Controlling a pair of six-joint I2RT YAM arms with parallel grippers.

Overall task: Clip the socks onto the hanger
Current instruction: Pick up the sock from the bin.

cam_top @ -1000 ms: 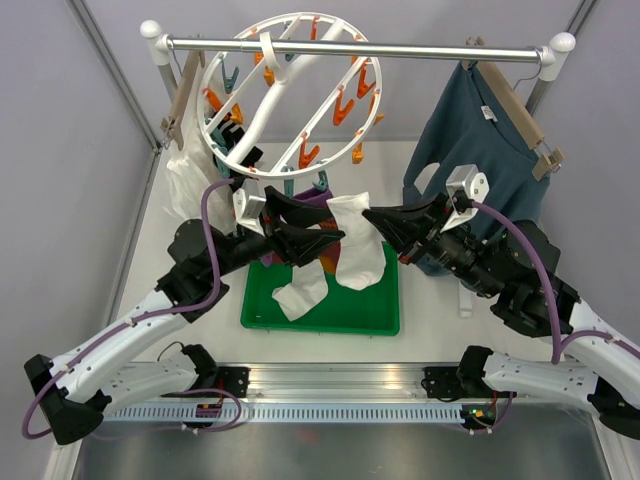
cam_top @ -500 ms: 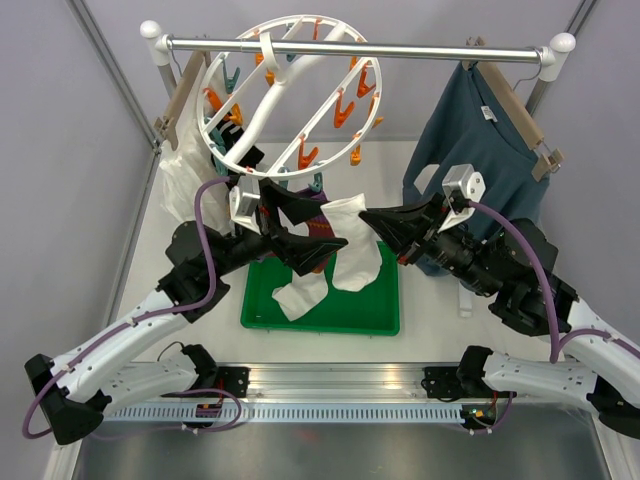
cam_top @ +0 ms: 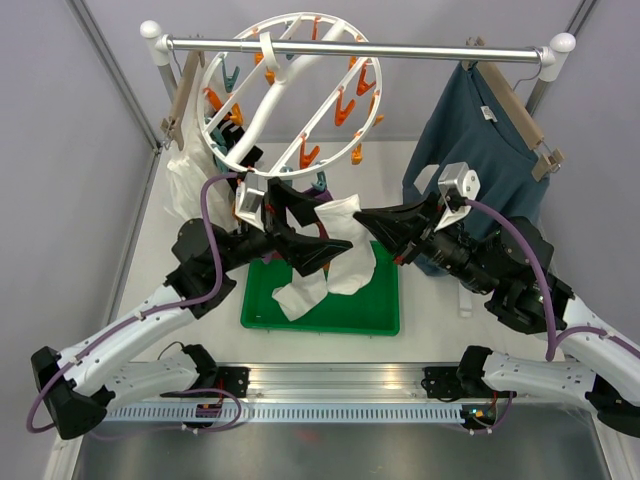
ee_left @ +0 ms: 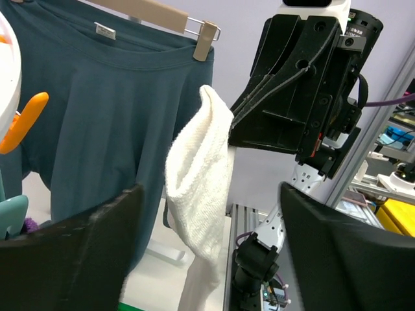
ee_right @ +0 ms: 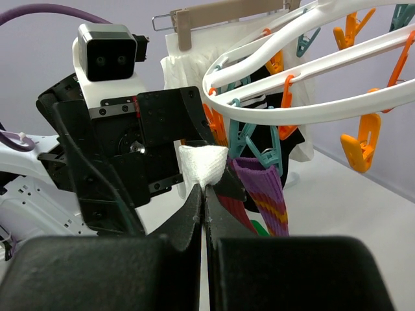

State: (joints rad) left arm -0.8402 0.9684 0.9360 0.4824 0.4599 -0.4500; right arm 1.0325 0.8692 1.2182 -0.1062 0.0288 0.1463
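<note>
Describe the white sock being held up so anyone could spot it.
Find the green tray at the centre. Above it, a white sock hangs pinched in the right gripper. Unlike the other white sock lying in the tray, it dangles in the air.

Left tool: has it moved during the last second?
Yes. The left tool has opened and edged up toward the white ring hanger, away from the green tray.

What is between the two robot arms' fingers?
A white sock hangs there, pinched by the right fingers; the left fingers stand open beside it. The top view shows it.
</note>
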